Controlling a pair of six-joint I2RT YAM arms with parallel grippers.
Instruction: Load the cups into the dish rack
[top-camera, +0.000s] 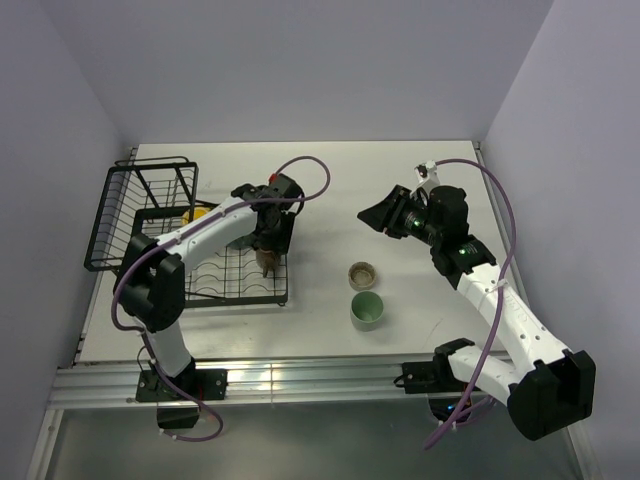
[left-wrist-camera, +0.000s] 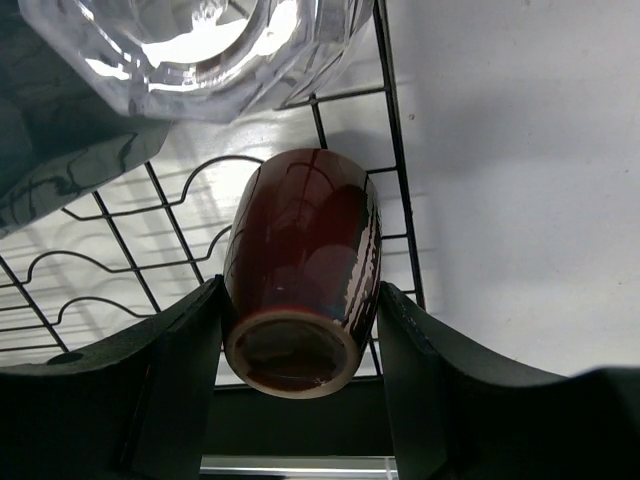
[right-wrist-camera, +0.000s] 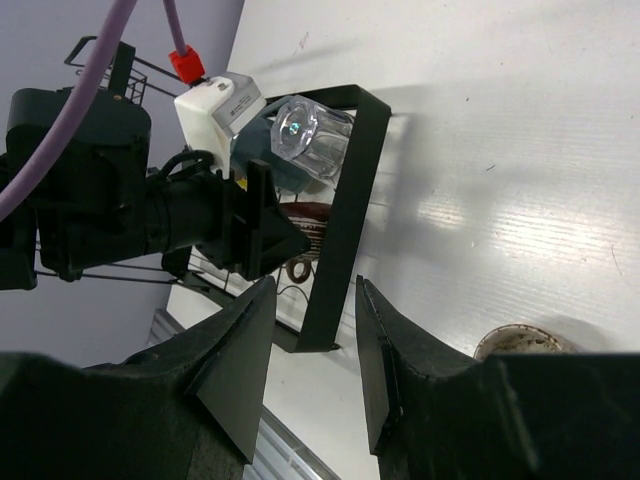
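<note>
Currently on view, item by item:

1. Left gripper (top-camera: 267, 252) (left-wrist-camera: 300, 295): reaches over the flat grid. Its two fingers (left-wrist-camera: 185, 360) press on opposite sides of a dark red-brown glazed cup (left-wrist-camera: 300, 290) (top-camera: 266, 264). The cup's foot ring faces the wrist camera. Whether the cup touches the wires cannot be told.
2. Black wire dish rack (top-camera: 110, 215) (left-wrist-camera: 397, 150) (right-wrist-camera: 345, 210): stands on the left part of the white bench (top-camera: 330, 180). Its raised basket section is at the far left, and the flat grid with curved dividers is to the right of it. The held cup sits over the grid near the right rim.
3. Clear faceted glass (left-wrist-camera: 190, 50) (right-wrist-camera: 310, 135): in the rack, just beside the held cup, by the right rim.
4. Grey mug (right-wrist-camera: 258, 152): next to the glass and partly hidden by it.
5. Yellow mug (top-camera: 197, 213): in the rack by the basket section, mostly covered by the left arm.
6. Beige cup with a brownish inside (top-camera: 363, 273) (right-wrist-camera: 525, 342): upright on the bench, to the right of the rack and apart from it.
7. Pale green tumbler (top-camera: 367, 308): upright on the bench, just in front of the beige cup.
8. Right gripper (top-camera: 368, 214) (right-wrist-camera: 315, 290): raised above the bench, pointing toward the rack, with its fingers spread and nothing between them.
</note>
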